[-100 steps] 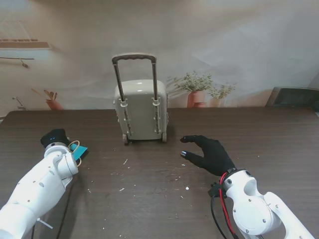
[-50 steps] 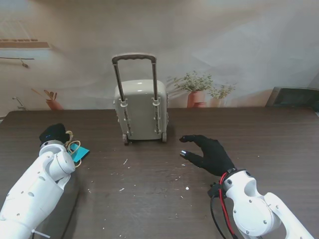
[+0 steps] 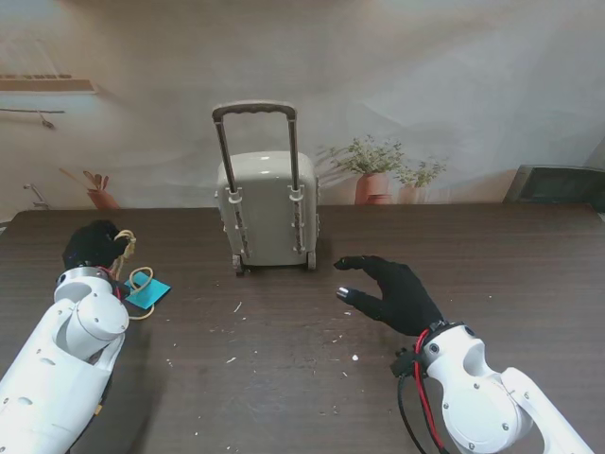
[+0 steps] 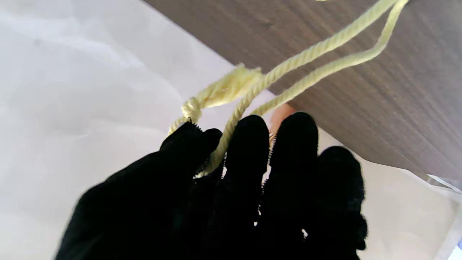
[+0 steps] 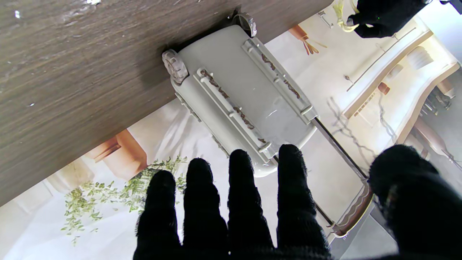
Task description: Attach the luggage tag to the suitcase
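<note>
A small grey-green suitcase [image 3: 267,210] stands upright on its wheels at the middle back of the table, its dark telescopic handle [image 3: 254,112] pulled out. A blue luggage tag [image 3: 148,292] lies on the table at the left with a yellow cord loop [image 3: 126,248] running up from it. My left hand [image 3: 92,246] is shut on that cord [image 4: 252,85], which passes between its fingers. My right hand [image 3: 390,291] hovers open to the right of the suitcase [image 5: 242,94], fingers spread and pointing toward it, not touching it.
The dark wood table [image 3: 284,378] carries small pale crumbs [image 3: 232,359] near its middle. A printed backdrop with potted plants [image 3: 376,170] hangs behind the table's far edge.
My left hand has risen and drawn back toward the far left, pulling the yellow cord up from the tag. The right hand has crept slightly left toward the suitcase.
</note>
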Controlling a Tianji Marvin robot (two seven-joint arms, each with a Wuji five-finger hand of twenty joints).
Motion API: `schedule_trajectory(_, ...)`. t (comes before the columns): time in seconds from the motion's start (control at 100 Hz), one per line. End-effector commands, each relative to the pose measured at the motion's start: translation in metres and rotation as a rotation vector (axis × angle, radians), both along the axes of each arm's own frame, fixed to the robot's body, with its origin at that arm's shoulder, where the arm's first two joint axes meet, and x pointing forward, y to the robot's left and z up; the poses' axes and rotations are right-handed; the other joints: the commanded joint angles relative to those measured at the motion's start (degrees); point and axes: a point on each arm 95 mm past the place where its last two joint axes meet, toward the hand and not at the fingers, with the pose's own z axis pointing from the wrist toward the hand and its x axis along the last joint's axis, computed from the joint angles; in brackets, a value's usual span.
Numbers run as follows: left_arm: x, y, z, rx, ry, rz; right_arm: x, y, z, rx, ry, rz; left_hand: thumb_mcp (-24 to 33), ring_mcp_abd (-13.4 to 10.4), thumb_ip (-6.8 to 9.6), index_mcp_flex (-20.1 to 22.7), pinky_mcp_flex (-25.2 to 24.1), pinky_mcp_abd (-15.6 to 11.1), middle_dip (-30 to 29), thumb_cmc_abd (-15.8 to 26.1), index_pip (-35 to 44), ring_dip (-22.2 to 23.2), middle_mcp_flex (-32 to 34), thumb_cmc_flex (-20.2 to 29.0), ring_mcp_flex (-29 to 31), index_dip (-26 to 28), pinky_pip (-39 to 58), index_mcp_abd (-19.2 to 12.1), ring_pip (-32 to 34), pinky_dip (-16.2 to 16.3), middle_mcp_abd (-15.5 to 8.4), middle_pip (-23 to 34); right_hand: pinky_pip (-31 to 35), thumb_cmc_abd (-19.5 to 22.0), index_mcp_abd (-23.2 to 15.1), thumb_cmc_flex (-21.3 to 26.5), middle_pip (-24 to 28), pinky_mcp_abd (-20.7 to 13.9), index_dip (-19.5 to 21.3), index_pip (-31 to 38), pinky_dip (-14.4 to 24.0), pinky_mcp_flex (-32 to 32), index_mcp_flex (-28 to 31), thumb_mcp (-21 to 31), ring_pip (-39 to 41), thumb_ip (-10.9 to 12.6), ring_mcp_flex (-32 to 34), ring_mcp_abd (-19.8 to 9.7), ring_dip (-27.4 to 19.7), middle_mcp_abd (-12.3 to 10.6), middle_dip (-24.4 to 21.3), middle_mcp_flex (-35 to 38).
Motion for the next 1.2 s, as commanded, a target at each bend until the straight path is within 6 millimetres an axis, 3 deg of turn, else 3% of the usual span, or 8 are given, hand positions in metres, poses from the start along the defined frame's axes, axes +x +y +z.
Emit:
schedule_trajectory(0.0, 0.000, -0.012, 0.016, -0.018, -0.049, -0.046, -0.002, 0.004, 0.001, -0.002, 0.003, 0.027, 0.52, 3.50, -0.48, 0.94, 0.30, 0.29, 1.65, -1.12, 0.60, -0.25, 0.95, 0.74, 0.91, -1.01, 2.80, -2.56, -0.23, 0.97, 2.42, -0.26, 0.36, -0.09, 0.14, -0.67, 0.04, -0.16, 0.12, -0.30, -0.80, -0.05, 1.54, -0.30, 0.33, -0.93, 0.95, 0.28, -0.12, 0.30, -0.14, 1.30)
schedule_trajectory(0.33, -0.029, -0.052, 0.092, -0.061, -0.301, -0.238, -0.003, 0.009, 0.003, 0.013, 0.000, 0.056, -2.33, 4.38, 0.29, 0.04, -0.88, 0.82, 1.23, 0.07, 1.43, 0.25, 0.07, 2.19, 0.34, -2.79, 3.73, -1.59, 0.23, 2.69, 2.96, 0.42, 1.50, -0.10, 0.24, -0.86, 0.42, 0.88, 0.14, -0.27, -0.68, 1.71, 2.72, -0.41, 1.61, -0.94, 3.85, 1.17, 0.35, 0.65, -0.08, 4.41)
schedule_trajectory(0.54, -0.049, -0.078, 0.130, -0.085, -0.427, -0.317, -0.004, 0.007, 0.003, 0.015, -0.010, 0.053, -2.83, 5.21, 0.53, 0.25, -0.83, 1.54, 0.91, 0.09, 1.20, 0.08, 0.07, 2.66, 0.56, -3.28, 3.48, -0.74, -0.29, 3.02, 3.49, 0.41, 2.10, -0.13, 0.22, -0.79, 0.40, 1.11, 0.06, -0.46, -0.77, 2.05, 3.07, -0.29, 2.07, -0.94, 4.74, 1.27, 0.55, 0.77, -0.06, 5.68)
schedule_trajectory(0.96, -0.078, -0.123, 0.177, -0.070, -0.585, -0.432, -0.006, 0.005, 0.007, 0.033, -0.022, 0.058, -3.51, 6.54, 1.04, 0.93, -0.53, 2.68, 0.21, -0.13, 0.42, -0.32, 0.38, 3.69, 1.17, -4.31, 2.87, 0.25, -1.26, 3.28, 4.46, -0.11, 4.76, -0.52, 0.22, -0.46, 1.33, 2.51, 0.10, -0.48, -0.54, 3.96, 3.24, 0.27, 3.75, -0.96, 7.76, 2.24, 1.33, 1.28, 0.44, 8.18)
schedule_trajectory(1.19, -0.091, -0.154, 0.198, -0.088, -0.656, -0.518, -0.003, 0.008, 0.011, 0.036, -0.026, 0.069, -4.00, 6.62, 1.19, 1.15, -0.42, 2.91, 0.05, -0.03, 0.14, -0.34, 0.50, 3.88, 1.27, -4.62, 2.74, 0.44, -1.30, 3.36, 4.57, -0.27, 13.55, -2.89, 0.40, -0.02, 5.10, 6.89, 0.33, 0.31, 2.62, 8.99, 4.43, 2.56, 9.39, -1.09, 14.61, 4.09, 4.73, 1.93, 2.16, 11.89)
